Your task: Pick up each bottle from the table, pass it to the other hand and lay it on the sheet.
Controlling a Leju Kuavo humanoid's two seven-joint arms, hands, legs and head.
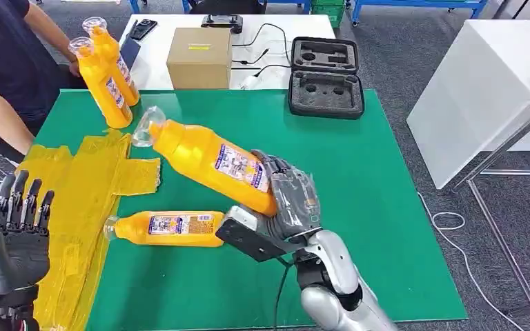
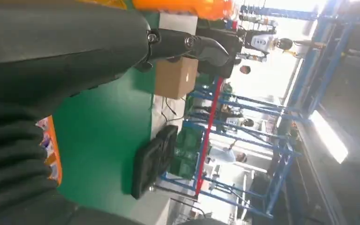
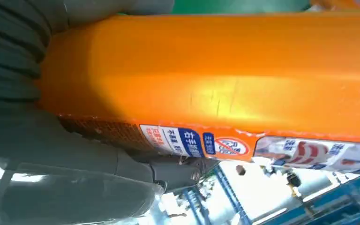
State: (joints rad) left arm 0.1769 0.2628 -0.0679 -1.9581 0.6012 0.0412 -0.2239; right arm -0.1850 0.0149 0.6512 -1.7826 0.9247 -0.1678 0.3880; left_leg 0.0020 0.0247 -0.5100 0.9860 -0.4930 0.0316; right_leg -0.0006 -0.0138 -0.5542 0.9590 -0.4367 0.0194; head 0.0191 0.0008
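Note:
My right hand [image 1: 291, 200] grips the base end of an orange bottle [image 1: 207, 157], held tilted above the green table [image 1: 359, 207], its clear cap pointing to the far left. The right wrist view shows that bottle [image 3: 206, 70] close up, pressed against my right hand [image 3: 33, 131]. A second orange bottle [image 1: 169, 228] lies on its side on the green surface, next to the yellow sheet [image 1: 90, 186]. My left hand [image 1: 15, 234] is raised over the sheet's near left part, fingers apart, holding nothing. Two more orange bottles [image 1: 107, 72] stand upright at the far left.
A person [image 1: 3, 62] stands at the far left of the table. Behind the green surface sit a cardboard box [image 1: 200, 58] and an open black foam-lined case [image 1: 326, 74]. A white table [image 1: 483, 83] stands to the right.

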